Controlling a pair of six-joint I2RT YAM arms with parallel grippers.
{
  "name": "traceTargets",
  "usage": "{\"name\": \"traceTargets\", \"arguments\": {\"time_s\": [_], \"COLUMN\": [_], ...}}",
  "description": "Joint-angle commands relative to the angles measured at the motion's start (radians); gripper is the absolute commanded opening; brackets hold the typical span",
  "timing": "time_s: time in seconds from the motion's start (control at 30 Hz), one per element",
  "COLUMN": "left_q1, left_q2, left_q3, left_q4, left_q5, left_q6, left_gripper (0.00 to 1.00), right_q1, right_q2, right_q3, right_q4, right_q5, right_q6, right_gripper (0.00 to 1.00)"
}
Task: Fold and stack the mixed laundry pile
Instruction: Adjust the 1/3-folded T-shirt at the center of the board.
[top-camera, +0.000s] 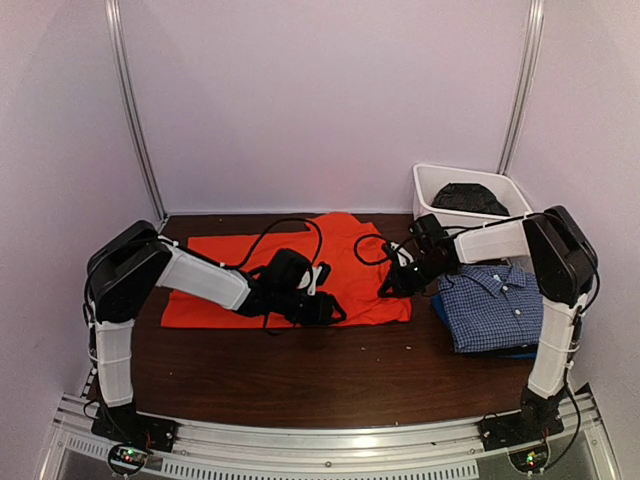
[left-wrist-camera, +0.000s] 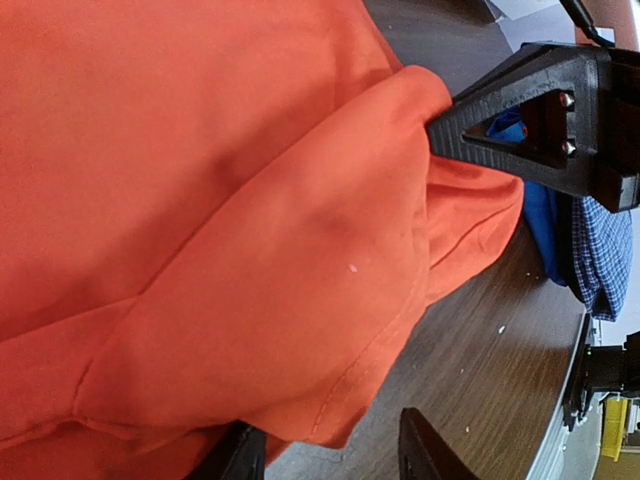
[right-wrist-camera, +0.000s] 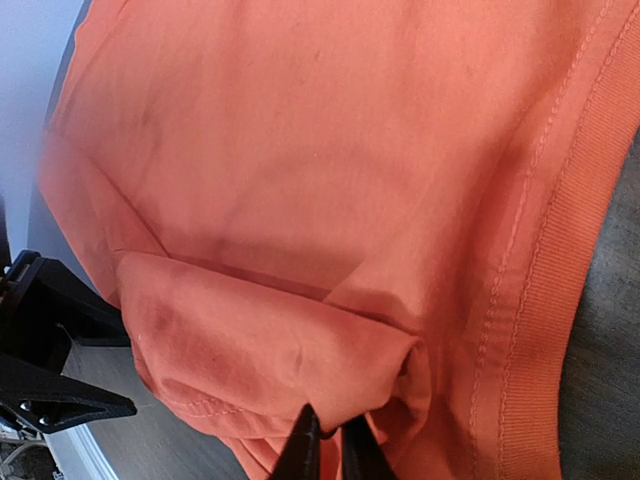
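A bright orange T-shirt (top-camera: 290, 265) lies spread flat across the middle of the dark table. My right gripper (top-camera: 388, 287) is at its right edge, shut on a raised fold of the orange cloth (right-wrist-camera: 260, 350); its fingertips (right-wrist-camera: 305, 450) pinch the fold from above. My left gripper (top-camera: 325, 295) hovers over the shirt's near hem, jaws open, with the hem edge (left-wrist-camera: 340, 400) lying loose between them. A folded blue-and-white checked shirt (top-camera: 495, 305) rests at the right on a blue piece (top-camera: 441, 312).
A white tub (top-camera: 430, 185) stands at the back right with a black garment (top-camera: 468, 198) inside. Black cables loop over the orange shirt near both wrists. White walls close the back and sides.
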Motion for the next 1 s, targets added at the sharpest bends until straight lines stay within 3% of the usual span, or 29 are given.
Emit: {"name": "traceTargets", "arguments": {"time_s": [0.0, 0.1, 0.33, 0.6, 0.97], "left_q1": [-0.013, -0.013, -0.017, -0.014, 0.047], "left_q2": [0.02, 0.028, 0.032, -0.001, -0.082], "left_q3": [0.024, 0.019, 0.012, -0.021, -0.067], "left_q4": [0.063, 0.081, 0.09, 0.138, 0.181], "left_q5": [0.018, 0.02, 0.014, 0.004, -0.015], "left_q6": [-0.012, -0.03, -0.047, -0.081, -0.104], "left_gripper": [0.44, 0.38, 0.37, 0.0, 0.0], "right_q1": [-0.006, -0.005, -0.005, -0.005, -0.005], "right_q2": [-0.028, -0.036, -0.069, -0.077, 0.013], "right_q3": [0.03, 0.035, 0.033, 0.073, 0.18], "right_q4": [0.013, 0.009, 0.035, 0.03, 0.02], "right_q5": [-0.017, -0.017, -0.025, -0.034, -0.046], "right_q6": [-0.005, -0.002, 0.015, 0.023, 0.023], "right_gripper": [0.03, 0.0, 0.0, 0.0, 0.0]}}
